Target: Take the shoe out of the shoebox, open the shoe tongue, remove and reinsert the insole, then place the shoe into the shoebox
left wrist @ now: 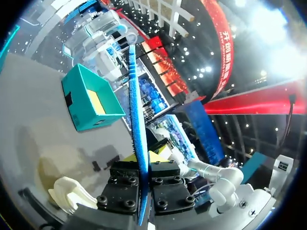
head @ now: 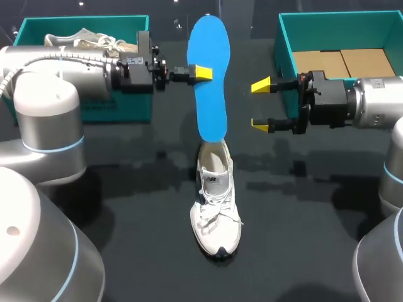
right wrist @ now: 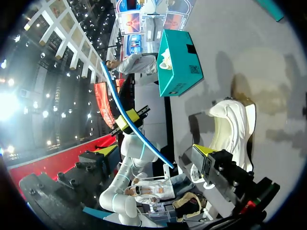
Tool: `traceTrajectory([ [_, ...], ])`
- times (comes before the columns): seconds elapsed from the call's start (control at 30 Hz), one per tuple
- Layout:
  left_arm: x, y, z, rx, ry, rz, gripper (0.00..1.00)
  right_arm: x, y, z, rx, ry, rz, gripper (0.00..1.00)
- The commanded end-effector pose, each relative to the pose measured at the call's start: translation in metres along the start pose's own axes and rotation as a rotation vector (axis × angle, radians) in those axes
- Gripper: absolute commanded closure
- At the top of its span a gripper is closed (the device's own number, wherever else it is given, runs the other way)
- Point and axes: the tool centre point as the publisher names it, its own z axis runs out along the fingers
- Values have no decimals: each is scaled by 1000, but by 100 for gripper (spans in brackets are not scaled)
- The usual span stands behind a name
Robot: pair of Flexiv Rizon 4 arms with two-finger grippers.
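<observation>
While the left gripper [head: 203,72] is pressed onto the blue insole [head: 211,94], one yellow tip on each face, the insole stands nearly upright in the air. Its longer part hangs below the fingers and its rounded end rises above them. In the left wrist view the insole [left wrist: 135,120] shows only its thin edge, running straight out between the two black finger blocks.

Directly under the lower end of the insole, the white shoe [head: 216,214] lies on the black table [head: 126,189], sole down and laces up. The insole's end is at the shoe's opening, but I cannot tell for sure whether it touches the shoe.

The right gripper [head: 261,105] hangs beside the insole, on the side opposite to the left gripper and apart from it. Its fingers are spread wide and nothing is between them. In the right wrist view the insole [right wrist: 144,138] crosses ahead of these spread fingers, and the shoe [right wrist: 235,129] lies beside them, lower, on the table.

Behind the right gripper, by its wrist, stands a teal shoebox [head: 286,44] with a brown cardboard floor. Behind the left gripper stands a second teal shoebox [head: 119,110], and another light shoe [head: 94,41] lies in it.
</observation>
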Motion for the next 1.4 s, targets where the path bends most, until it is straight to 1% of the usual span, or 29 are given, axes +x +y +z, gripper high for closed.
traceTrajectory([
  [0.03,6,-5,-6,-37,-38,289,100,0,0,2,0,-2,1,0],
  [0.13,6,-3,-8,-44,-75,464,100,0,0,2,0,-2,1,0],
  [0.17,3,-2,-9,-12,-105,581,100,0,0,2,0,-2,1,0],
  [0.57,3,-2,-9,-12,-105,581,100,0,0,2,0,-2,1,0],
  [0.67,6,-2,-10,-9,-98,680,100,0,0,2,0,-2,1,0],
  [0.8,8,-2,-13,12,-39,773,100,0,0,2,0,-2,1,0],
  [0.87,7,-1,-14,24,-24,858,100,0,0,2,0,-2,1,0],
  [0.93,6,-1,-14,19,-5,923,100,0,0,2,0,-2,1,0],
  [1.07,5,-4,-15,10,-15,1109,100,0,0,2,0,-2,1,0],
  [1.2,11,-7,-19,34,-4,1308,100,0,0,2,0,-2,1,0],
  [1.3,12,-6,-25,57,6,1466,100,0,0,2,0,-2,1,0],
  [1.33,11,-5,-27,53,4,1524,100,0,0,2,0,-2,1,0],
  [1.4,11,-5,-27,53,4,1524,100,0,0,2,0,-2,1,0],
])
